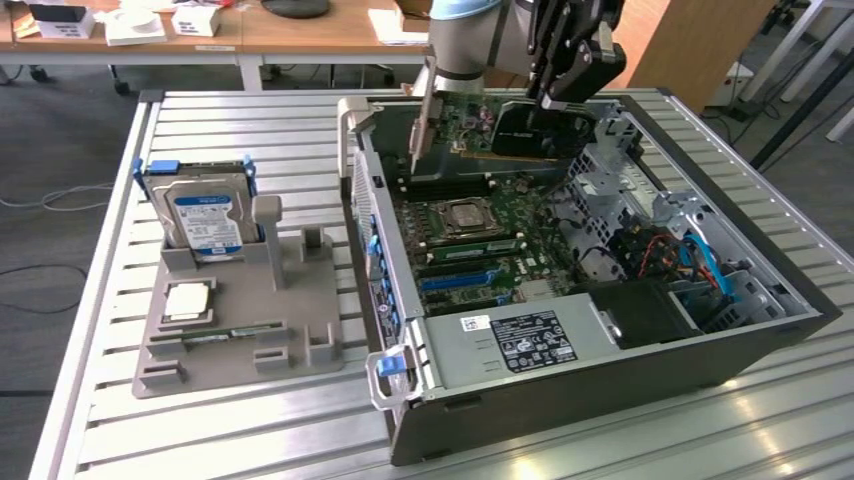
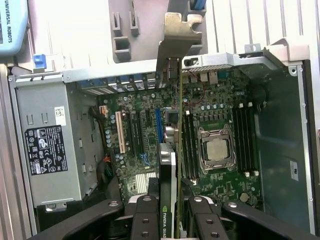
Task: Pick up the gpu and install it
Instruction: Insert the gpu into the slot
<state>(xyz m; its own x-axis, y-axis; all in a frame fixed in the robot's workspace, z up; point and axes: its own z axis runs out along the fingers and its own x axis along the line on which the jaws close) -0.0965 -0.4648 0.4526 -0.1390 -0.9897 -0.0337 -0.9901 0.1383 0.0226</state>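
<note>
My gripper [image 1: 561,85] is shut on the gpu [image 1: 505,128], a dark card with a black cooler and a metal end bracket. I hold it in the air above the far end of the open computer case [image 1: 747,350], tilted, with the bracket toward the exterior view's left. In the wrist view the gpu [image 2: 170,165] runs edge-on away from my gripper [image 2: 172,222], its bracket over the case's rear wall. Below it lies the motherboard [image 2: 145,150] with a blue slot [image 2: 159,125]. The card hangs clear of the board.
Inside the case are a CPU socket [image 1: 461,215], a power supply [image 1: 527,340] and a drive cage with cables [image 1: 667,240]. At the exterior view's left, a grey holder [image 1: 234,330] on the slatted metal table [image 1: 240,130] carries a silver hard drive [image 1: 207,215].
</note>
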